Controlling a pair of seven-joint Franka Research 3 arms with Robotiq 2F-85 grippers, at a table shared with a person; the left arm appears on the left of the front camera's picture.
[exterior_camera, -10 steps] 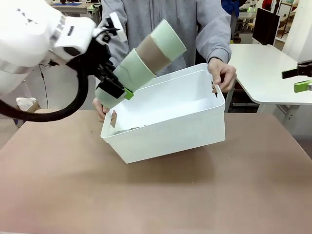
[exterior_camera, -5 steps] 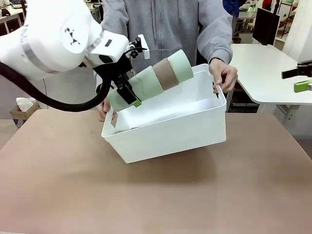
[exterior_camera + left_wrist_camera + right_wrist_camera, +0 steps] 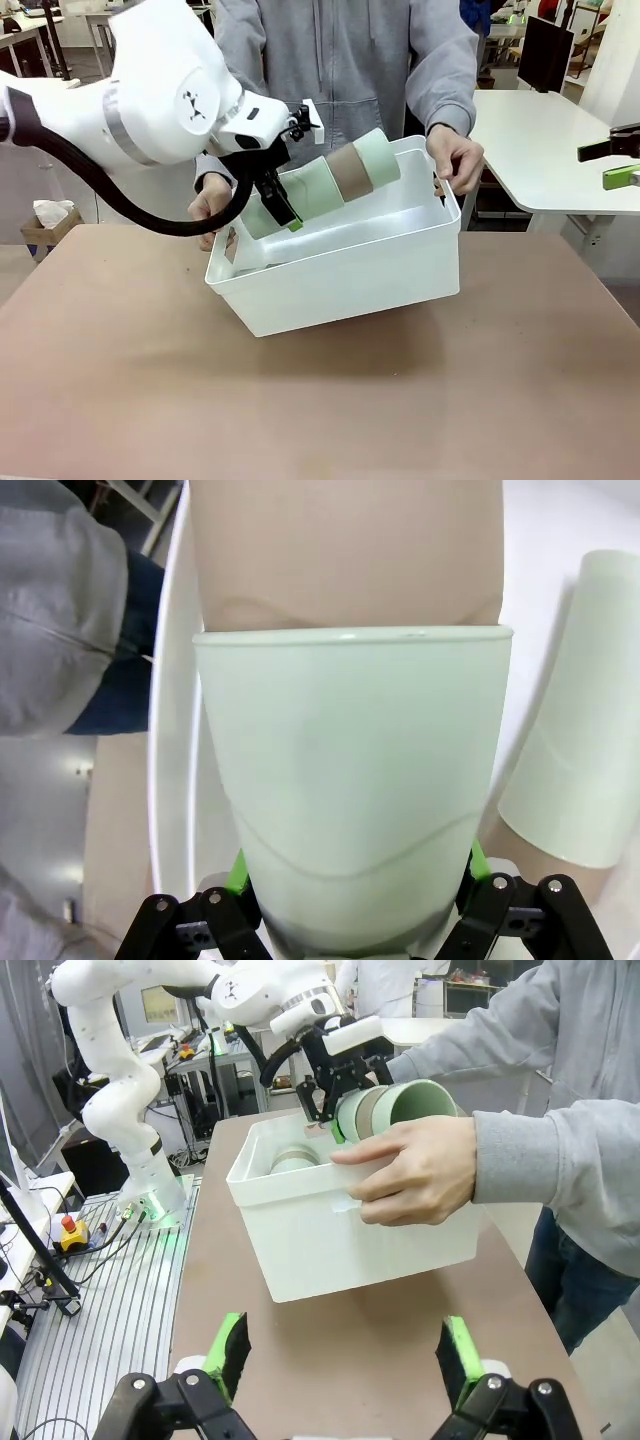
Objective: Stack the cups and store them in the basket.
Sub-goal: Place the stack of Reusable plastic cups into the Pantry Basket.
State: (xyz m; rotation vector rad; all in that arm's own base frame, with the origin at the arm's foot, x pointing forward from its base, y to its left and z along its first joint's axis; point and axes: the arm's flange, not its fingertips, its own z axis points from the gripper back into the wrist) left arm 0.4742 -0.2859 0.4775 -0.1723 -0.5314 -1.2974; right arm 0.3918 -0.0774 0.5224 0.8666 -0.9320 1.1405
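Workshop room, brown bench (image 3: 320, 400) in front, other desks and equipment behind.

Item 1: basket (image 3: 350, 275), white, tilted toward the robot, far edge raised. Held at both ends by a person's hands (image 3: 455, 155), one at each short side. Some cups already lie inside it, seen beside the held stack in the left wrist view (image 3: 575, 710) and near one end wall in the right wrist view.

Item 2: stack (image 3: 325, 185) of nested cups, mint, tan, mint, lying nearly level, open end toward the basket's right end, poised over the basket's far-left part and partly below its rim.

Item 3: left end effector (image 3: 275, 205), clamped on the base of the outermost mint cup; green pads (image 3: 238, 872) press its sides in the left wrist view.

Item 4: right end effector (image 3: 340, 1360), fingers wide apart, holding nothing, hanging above the bench well clear of the basket.

Step in hand, as judged: storing the stack in the basket; stacking looks done for these cups.

Next move calls for: lowering the stack until it rests on the basket floor beside the cups already there, then parting the fingers and backing out without catching the rim or the person's nearby hand.
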